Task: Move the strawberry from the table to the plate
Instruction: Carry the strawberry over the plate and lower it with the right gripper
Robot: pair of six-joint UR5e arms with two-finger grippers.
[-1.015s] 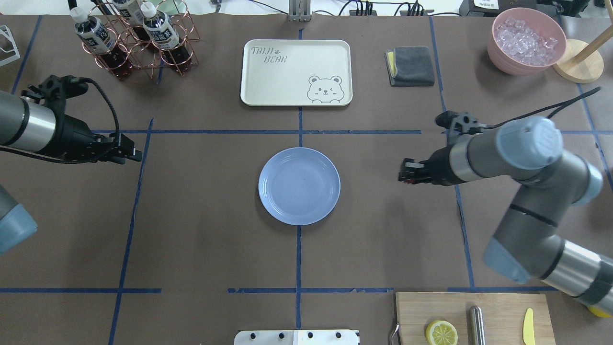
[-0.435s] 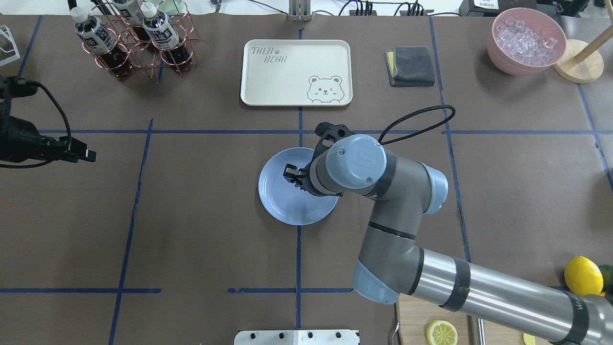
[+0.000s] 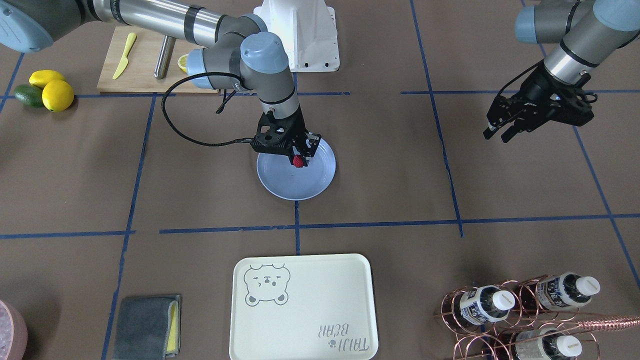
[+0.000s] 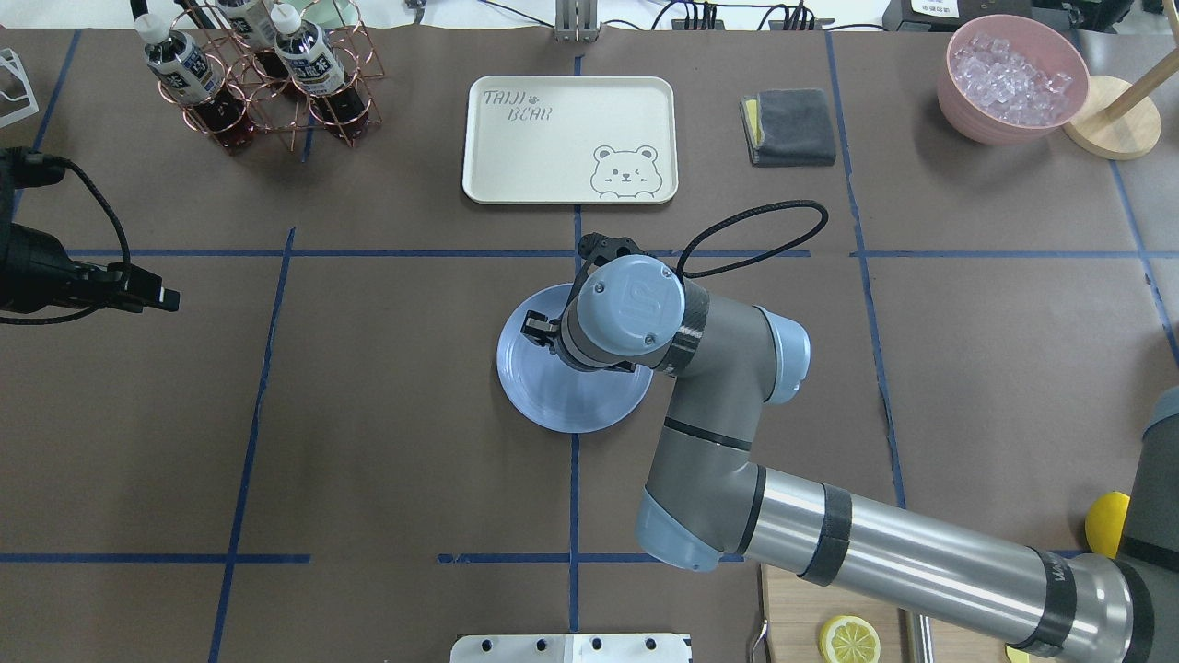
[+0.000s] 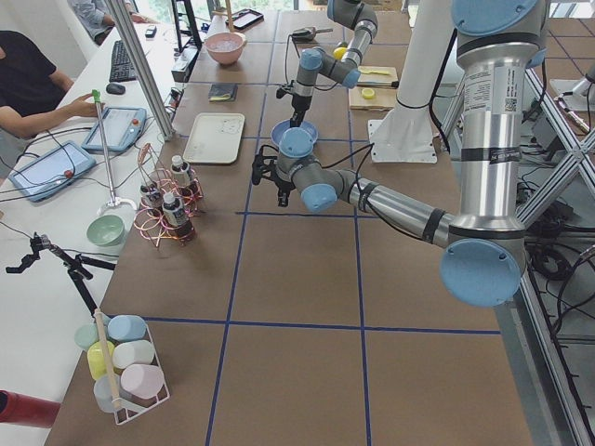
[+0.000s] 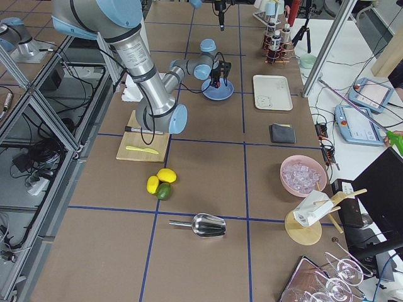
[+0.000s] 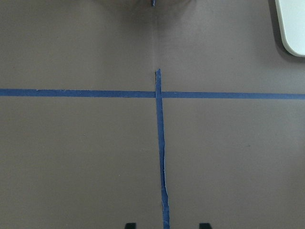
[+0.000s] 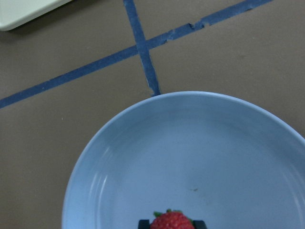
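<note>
The right gripper point(image 3: 299, 154) pinches the strawberry point(image 3: 298, 161) low over the plate point(image 3: 280, 191); contact is unclear. From overhead its wrist point(image 4: 626, 313) hides the berry, and the wrist camera crops it. Far aside, the left gripper point(image 3: 496, 135) hangs spread and empty.

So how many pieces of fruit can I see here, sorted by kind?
Strawberry: 1
Whole lemons: 2
Cut lemon: 1
Avocado: 1
Total: 5
</note>
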